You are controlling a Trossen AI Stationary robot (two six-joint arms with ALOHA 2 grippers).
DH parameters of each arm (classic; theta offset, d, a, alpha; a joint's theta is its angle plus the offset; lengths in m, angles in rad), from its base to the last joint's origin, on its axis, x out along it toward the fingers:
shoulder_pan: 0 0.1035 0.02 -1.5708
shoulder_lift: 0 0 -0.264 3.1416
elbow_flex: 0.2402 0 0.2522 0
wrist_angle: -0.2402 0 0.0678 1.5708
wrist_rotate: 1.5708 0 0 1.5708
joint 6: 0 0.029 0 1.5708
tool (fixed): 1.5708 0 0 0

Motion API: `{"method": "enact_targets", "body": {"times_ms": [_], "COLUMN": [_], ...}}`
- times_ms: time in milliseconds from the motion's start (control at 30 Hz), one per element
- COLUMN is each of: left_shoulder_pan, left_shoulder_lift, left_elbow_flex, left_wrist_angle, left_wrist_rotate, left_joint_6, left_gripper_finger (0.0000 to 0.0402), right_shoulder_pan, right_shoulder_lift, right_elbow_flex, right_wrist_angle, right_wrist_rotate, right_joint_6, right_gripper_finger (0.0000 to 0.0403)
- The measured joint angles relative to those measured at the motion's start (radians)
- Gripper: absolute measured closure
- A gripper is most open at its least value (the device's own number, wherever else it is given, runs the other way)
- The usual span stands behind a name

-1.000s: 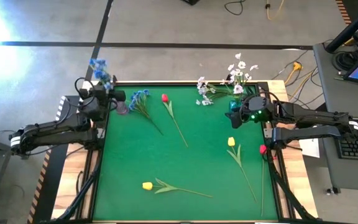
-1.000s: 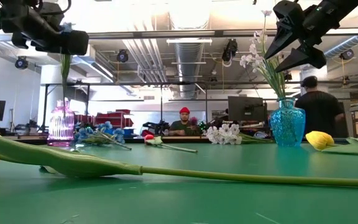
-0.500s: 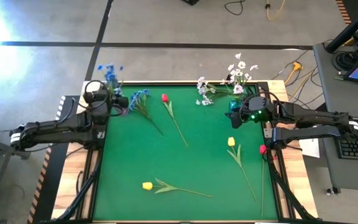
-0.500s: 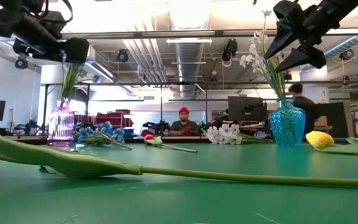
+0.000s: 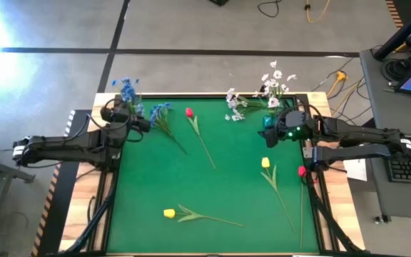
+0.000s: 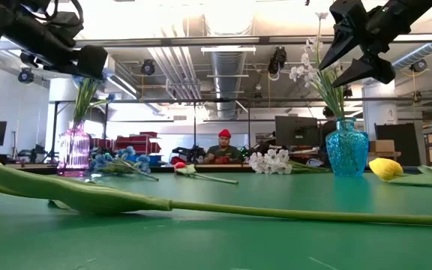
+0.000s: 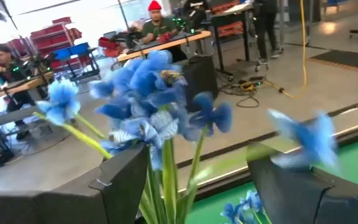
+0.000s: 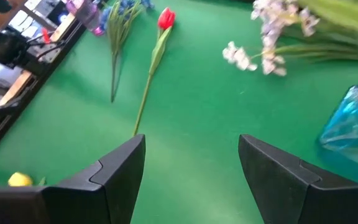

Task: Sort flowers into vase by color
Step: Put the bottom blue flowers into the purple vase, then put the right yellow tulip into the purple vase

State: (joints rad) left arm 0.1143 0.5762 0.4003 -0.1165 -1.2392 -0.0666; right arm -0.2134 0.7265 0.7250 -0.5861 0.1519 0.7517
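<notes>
A blue flower cluster point(image 7: 160, 99) stands in the purple vase point(image 6: 73, 150) at the table's far left corner, its stems point(image 6: 87, 97) leaning in the vase mouth. My left gripper point(image 7: 197, 186) is open just above the vase point(image 6: 88, 61), with the stems between its fingers, close to one finger. My right gripper point(image 8: 191, 168) is open and empty, high above the blue vase point(image 6: 347, 154) at the far right. That vase holds white blossoms point(image 6: 306, 71). My left gripper's fingers stand wide apart on either side of the blue flower's stems point(image 7: 166, 180). The stems rise close beside one finger point(image 7: 126, 180). I cannot tell whether they touch it.
On the green mat lie another blue cluster point(image 5: 161, 114), a red tulip point(image 5: 189, 113), a white spray point(image 5: 234, 108), a yellow tulip point(image 5: 265, 163), a red tulip at the right edge point(image 5: 302, 171) and a yellow tulip near the front point(image 5: 168, 213). People sit at desks beyond the table.
My left gripper has gone a little toward the table's right edge and slightly down over the purple vase. The blue flower's stems stood upright in the vase; they now lean over, and the blossoms have shifted to the right.
</notes>
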Motion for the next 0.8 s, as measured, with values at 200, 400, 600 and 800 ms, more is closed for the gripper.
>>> {"method": "enact_targets", "body": {"times_ms": [200, 400, 600, 800], "left_shoulder_pan": [-0.029, -0.029, -0.031, -0.054], "left_shoulder_lift": [0.0, 0.0, 0.01, 0.099], "left_elbow_flex": [0.07, 0.18, 0.267, 0.329], "left_wrist_angle": [-0.136, -0.335, -0.395, -0.511], "left_wrist_rotate": [0.001, 0.031, 0.38, 0.537], "left_joint_6": [0.0, -0.121, -0.259, -0.408], "left_gripper_finger": [0.0141, 0.0141, 0.0141, 0.0142], "right_shoulder_pan": [0.0, 0.0, 0.013, 0.097], "right_shoulder_lift": [0.026, 0.086, 0.165, 0.226], "right_elbow_flex": [0.0, 0.0, 0.0, 0.012], "right_wrist_angle": [0.0, 0.0, -0.004, -0.066], "right_wrist_rotate": [-0.06, -0.175, -0.296, -0.364], "right_joint_6": [0.011, 0.031, 0.077, 0.153], "right_gripper_finger": [0.0154, 0.0154, 0.0154, 0.0154]}}
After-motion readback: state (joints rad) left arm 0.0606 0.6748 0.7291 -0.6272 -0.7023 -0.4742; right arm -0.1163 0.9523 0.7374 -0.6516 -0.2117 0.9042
